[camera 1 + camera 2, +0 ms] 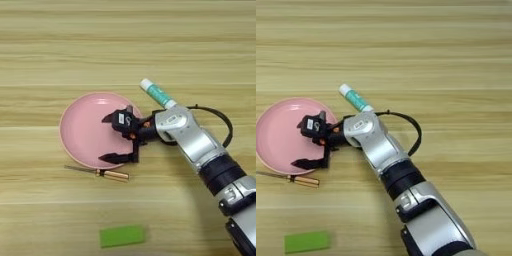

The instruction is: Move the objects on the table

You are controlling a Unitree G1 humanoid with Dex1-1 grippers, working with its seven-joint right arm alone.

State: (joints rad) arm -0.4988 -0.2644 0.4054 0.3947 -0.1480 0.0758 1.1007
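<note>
The round pink plate [82, 132] lies left of centre on the wooden table [125, 40]. My right gripper [102, 138] hovers over the plate's right half, open, with nothing showing between its two black fingers [306, 163]. The white-and-teal glue stick [157, 94] lies slanted just behind my silver wrist, its near end hidden by the wrist. Just in front of the plate's near rim lies a thin screwdriver [100, 172] with an amber handle. The flat green block [122, 236] rests near the front edge of the picture.
My silver forearm [381, 145] crosses from the bottom right toward the plate. A black cable [222, 122] loops out beside the wrist. Bare planks stretch across the far half of the table.
</note>
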